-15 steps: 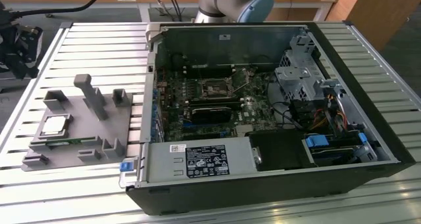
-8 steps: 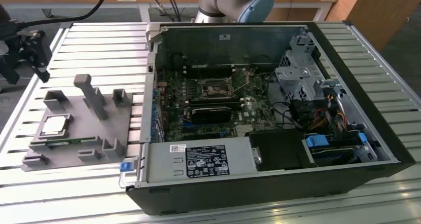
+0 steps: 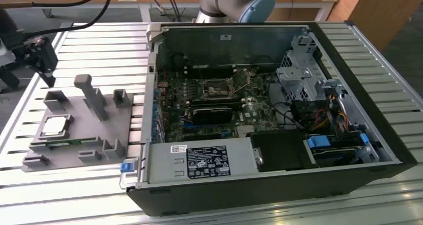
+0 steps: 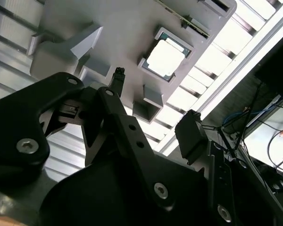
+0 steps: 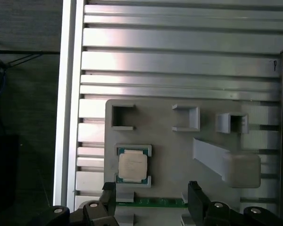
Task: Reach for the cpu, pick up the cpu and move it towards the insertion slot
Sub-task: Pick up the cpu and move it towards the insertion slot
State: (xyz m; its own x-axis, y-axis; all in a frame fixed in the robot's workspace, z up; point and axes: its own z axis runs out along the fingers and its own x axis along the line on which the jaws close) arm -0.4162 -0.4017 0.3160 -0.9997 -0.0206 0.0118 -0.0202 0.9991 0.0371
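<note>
The cpu [image 3: 54, 126] is a small square chip with a silvery-white top, lying flat in a recess of the grey fixture plate [image 3: 79, 136] at the exterior view's left. Both wrist views show the cpu [image 5: 132, 167] [image 4: 166, 59] in its pocket. My black gripper [image 3: 45, 75] hangs above the plate's far edge, apart from the chip. Its fingers stand open with nothing between them in the first wrist view [image 5: 151, 194] and the second [image 4: 155, 106]. The insertion slot [image 3: 217, 90], a metal-framed square socket, sits on the motherboard inside the open computer case.
The black computer case [image 3: 370, 111] lies open on the slatted aluminium table [image 3: 86, 41], with drive cages, cables and a power supply [image 3: 198, 161] inside. Grey posts and blocks [image 3: 92, 98] rise from the fixture plate. A green memory strip [image 5: 155, 203] lies beside the chip.
</note>
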